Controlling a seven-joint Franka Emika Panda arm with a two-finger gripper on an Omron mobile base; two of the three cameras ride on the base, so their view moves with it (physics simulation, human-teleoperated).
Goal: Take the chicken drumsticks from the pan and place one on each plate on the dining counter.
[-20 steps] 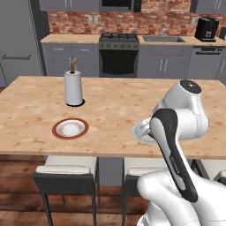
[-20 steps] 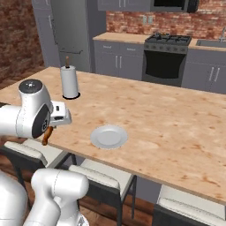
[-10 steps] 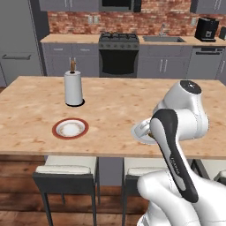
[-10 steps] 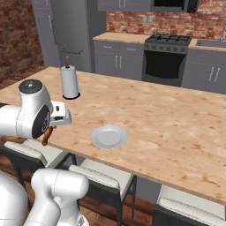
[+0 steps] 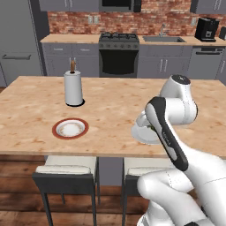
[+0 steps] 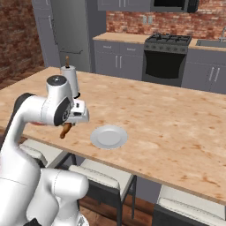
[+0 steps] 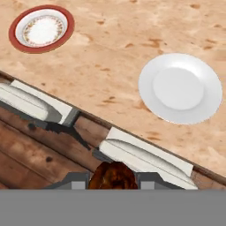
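Observation:
My gripper point(image 6: 70, 124) is shut on a golden-brown chicken drumstick point(image 6: 65, 130), which hangs down from it at the near edge of the dining counter point(image 6: 176, 123). In the hand view the drumstick point(image 7: 113, 175) sits between the fingers point(image 7: 77, 179), above a stool. The pale-rimmed plate point(image 7: 180, 88) lies on the counter ahead to the right, and the red-rimmed plate point(image 7: 42, 28) at the upper left. Both are bare. In the left base view the red-rimmed plate point(image 5: 70, 128) is in full sight, while the arm partly covers the pale plate point(image 5: 142, 135). The pan is out of view.
A paper towel roll point(image 5: 73, 88) stands upright on the counter behind the red-rimmed plate. White-cushioned stools point(image 5: 66, 170) are tucked under the counter's near edge. A black stove point(image 5: 118, 53) and grey cabinets line the back wall.

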